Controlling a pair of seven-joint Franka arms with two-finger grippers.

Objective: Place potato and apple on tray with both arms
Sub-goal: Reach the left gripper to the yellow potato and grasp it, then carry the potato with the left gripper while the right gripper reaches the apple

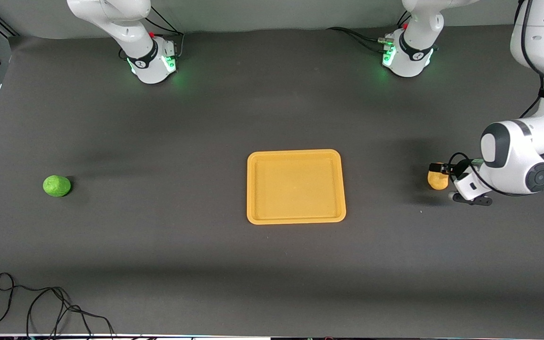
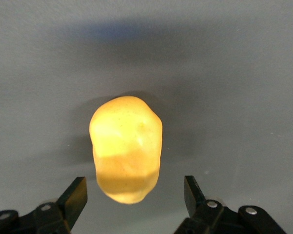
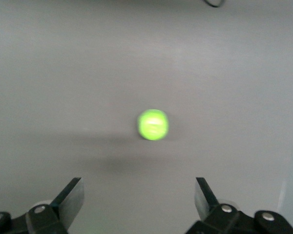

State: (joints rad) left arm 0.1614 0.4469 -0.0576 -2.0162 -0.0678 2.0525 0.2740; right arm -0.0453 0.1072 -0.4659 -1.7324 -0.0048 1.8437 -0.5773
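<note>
Black fingers of the left claw (image 2: 136, 195) stand spread wide, one on each side of the potato (image 2: 126, 154), with a gap between each finger and the skin; the claw is open and grips nothing. The left wrist view shows this gap plainly, while the front view only shows the left claw (image 1: 442, 171) low at the potato (image 1: 437, 181), which lies on the dark counter (image 1: 158, 245) toward the left arm's end, well apart from the tray (image 1: 296, 186).

Equally spread, the right claw (image 3: 138, 195) is open and empty, up in the air over the apple (image 3: 153, 125). Only its wrist view shows this claw plainly; in the front view just a black fingertip shows at the left edge, and the right arm's base and first links appear at the top. That front view places the apple (image 1: 56, 185) on the counter toward the right arm's end, well apart from the tray, which lies between the two items with nothing on it.

Count: one potato, one apple, one tray, two arms, two claws.

The left arm bends down steeply from above, its wrist low beside the potato and its claw pointing toward the tray's end. A black cable (image 1: 40, 302) loops on the counter nearest the front camera
</note>
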